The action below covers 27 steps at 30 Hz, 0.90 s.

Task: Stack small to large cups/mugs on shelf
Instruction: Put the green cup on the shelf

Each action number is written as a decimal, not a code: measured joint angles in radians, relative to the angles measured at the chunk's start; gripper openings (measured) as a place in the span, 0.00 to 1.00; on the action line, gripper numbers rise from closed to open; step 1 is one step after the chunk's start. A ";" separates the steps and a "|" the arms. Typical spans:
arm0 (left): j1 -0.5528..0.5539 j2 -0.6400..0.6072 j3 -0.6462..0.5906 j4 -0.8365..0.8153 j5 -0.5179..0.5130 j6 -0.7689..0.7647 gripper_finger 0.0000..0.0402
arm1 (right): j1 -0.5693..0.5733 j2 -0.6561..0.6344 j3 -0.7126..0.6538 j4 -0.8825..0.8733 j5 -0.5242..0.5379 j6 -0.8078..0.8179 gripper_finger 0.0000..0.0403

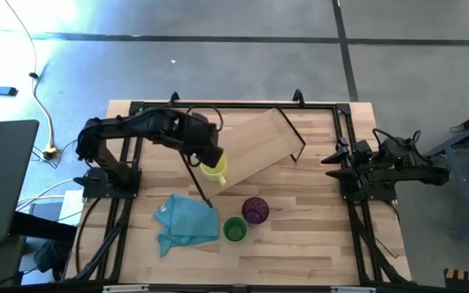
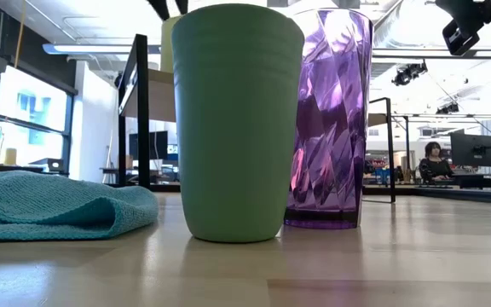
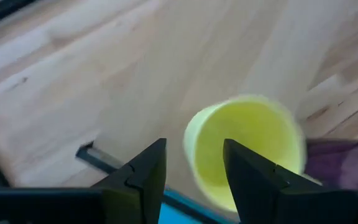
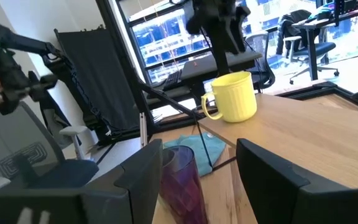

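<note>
Yellow mug (image 1: pixel 215 170) standing upright on the near end of the shelf (image 1: pixel 255 146), handle side visible in the right wrist view (image 4: pixel 232 96), mouth open to the left wrist camera (image 3: pixel 247 146). Directly above it, left gripper (image 1: pixel 210 156), fingers (image 3: pixel 143 177) spread apart, nothing pinched between them, mug rim just past the fingertips and clear of both. Seen from the far side as a dark shape hanging right over the mug (image 4: pixel 219 25).

Down from that gripper toward the table's front edge: purple tumbler (image 1: pixel 256 210) upright on the tabletop (image 1: pixel 316 244), green cup (image 1: pixel 234 229) just beside it, closer to the front. In the low view, standing side by side, green cup (image 2: pixel 237 119) in front and overlapping the purple tumbler (image 2: pixel 331 119); touching or not, cannot tell. Off to the left gripper's own side of those two, teal cloth (image 1: pixel 187 221) lying crumpled on the wood, near the green cup.

Shelf lying angled across the table, black leg (image 1: pixel 293 134) at its far end, another thin dark leg (image 1: pixel 199 181) running down past the mug to the cloth.

Well apart from all of it, right gripper (image 1: pixel 332 159) parked at the table's right edge, fingers (image 4: pixel 272 180) part open and empty, purple tumbler (image 4: pixel 182 177) showing between them farther off.
</note>
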 joint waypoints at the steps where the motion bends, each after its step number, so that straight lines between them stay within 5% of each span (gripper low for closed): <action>1: 0.000 -0.002 0.025 0.000 -0.009 0.004 0.37 | 0.000 0.000 0.000 0.001 0.000 0.000 0.49; 14: -0.094 -0.005 0.383 0.040 -0.074 0.121 0.37 | 0.000 0.000 0.000 -0.066 0.000 0.050 0.49; 27: -0.452 0.002 0.374 0.714 -0.017 0.686 0.37 | 0.000 0.000 0.000 -0.016 0.001 0.019 0.49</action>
